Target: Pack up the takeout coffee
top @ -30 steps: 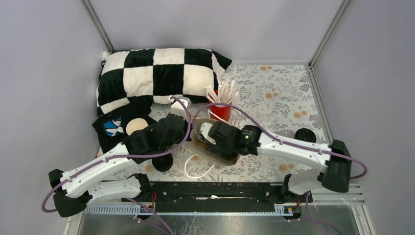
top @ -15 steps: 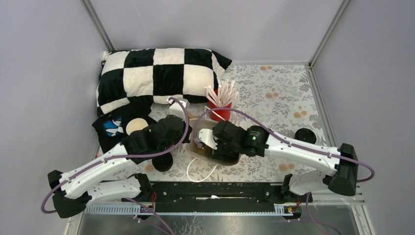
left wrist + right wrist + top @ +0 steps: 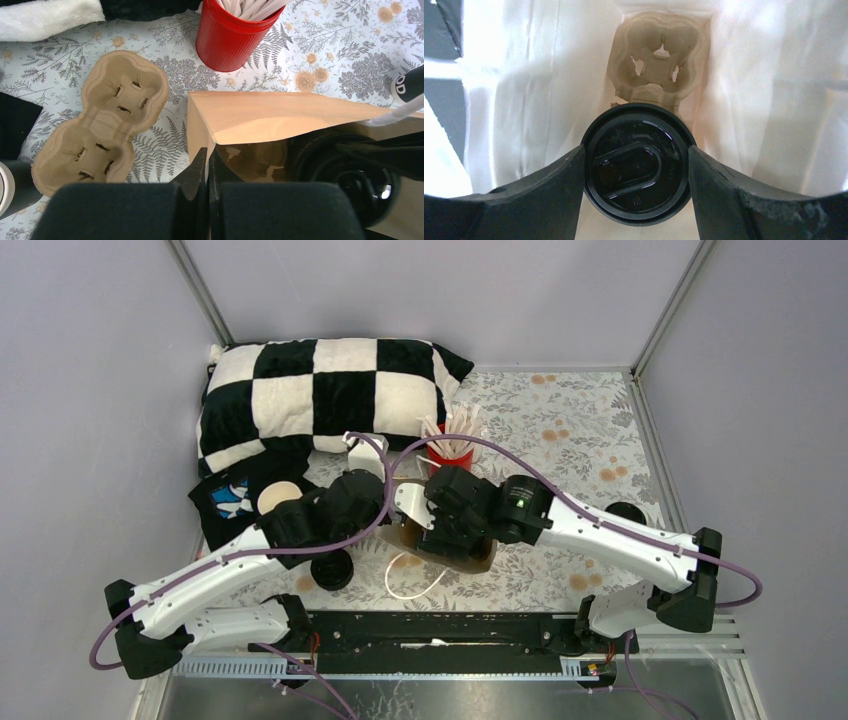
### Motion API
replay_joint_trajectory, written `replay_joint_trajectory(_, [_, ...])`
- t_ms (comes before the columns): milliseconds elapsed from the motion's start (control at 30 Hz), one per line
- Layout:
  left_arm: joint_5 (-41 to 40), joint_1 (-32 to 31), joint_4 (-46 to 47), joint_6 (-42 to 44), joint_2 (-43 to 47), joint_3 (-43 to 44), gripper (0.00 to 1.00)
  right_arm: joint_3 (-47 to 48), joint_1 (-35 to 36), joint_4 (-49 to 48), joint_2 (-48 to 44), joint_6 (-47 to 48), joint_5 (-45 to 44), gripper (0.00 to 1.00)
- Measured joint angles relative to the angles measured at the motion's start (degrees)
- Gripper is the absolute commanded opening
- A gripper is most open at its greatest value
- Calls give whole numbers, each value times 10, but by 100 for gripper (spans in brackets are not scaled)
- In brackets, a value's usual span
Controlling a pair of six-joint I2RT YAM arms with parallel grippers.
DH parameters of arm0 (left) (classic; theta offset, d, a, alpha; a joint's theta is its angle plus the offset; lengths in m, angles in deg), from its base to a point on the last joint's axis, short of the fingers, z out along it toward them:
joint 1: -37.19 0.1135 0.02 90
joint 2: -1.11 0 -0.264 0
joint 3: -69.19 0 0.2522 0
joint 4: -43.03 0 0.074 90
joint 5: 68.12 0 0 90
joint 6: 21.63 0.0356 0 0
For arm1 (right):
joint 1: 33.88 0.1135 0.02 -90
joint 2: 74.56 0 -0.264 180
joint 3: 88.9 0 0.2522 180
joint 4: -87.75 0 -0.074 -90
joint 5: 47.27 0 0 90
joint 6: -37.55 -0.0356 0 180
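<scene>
The right claw [image 3: 636, 161] grips the lidded coffee cup [image 3: 635, 176] inside the paper bag [image 3: 280, 117], which the left claw [image 3: 207, 165] pinches open, so it should go straight down into the cup tray [image 3: 659, 55] before letting go.

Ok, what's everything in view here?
Bag: one, brown paper, centre.
Coffee cup: three, black lids; one held inside the bag, one outside, near left, one at the right.
Cup carrier: two, brown; one in the bag, one beside it.
Red cup of sticks: one, behind the bag.
Pillow: one, black-and-white, far left.
Cup: cream lid, on black cloth, left.
Left gripper: shut on bag rim.
Right gripper: grips the held cup.
</scene>
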Motion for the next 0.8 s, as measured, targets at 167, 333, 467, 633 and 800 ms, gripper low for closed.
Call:
replay_joint_trajectory(167, [-8,-2,-14,-1,-1,-2,0,49,8,32,-19,-19,1,87])
replay_joint_trajectory(333, [-13,-2,-14,0,-2,-2,0,42,11,12,-59,-21,-12,71])
replay_joint_trajectory(467, [-16,-2,-13,4,-4,-2,0,-28,11,-35,-71,-18,-30,73])
replay_joint_trajectory(633, [-12,-2,-11,10,-4,-2,0,-59,11,-46,-59,-22,-35,74])
replay_joint_trajectory(800, [-6,-2,-9,15,-3,-2,0,-60,11,-49,-61,-38,-57,65])
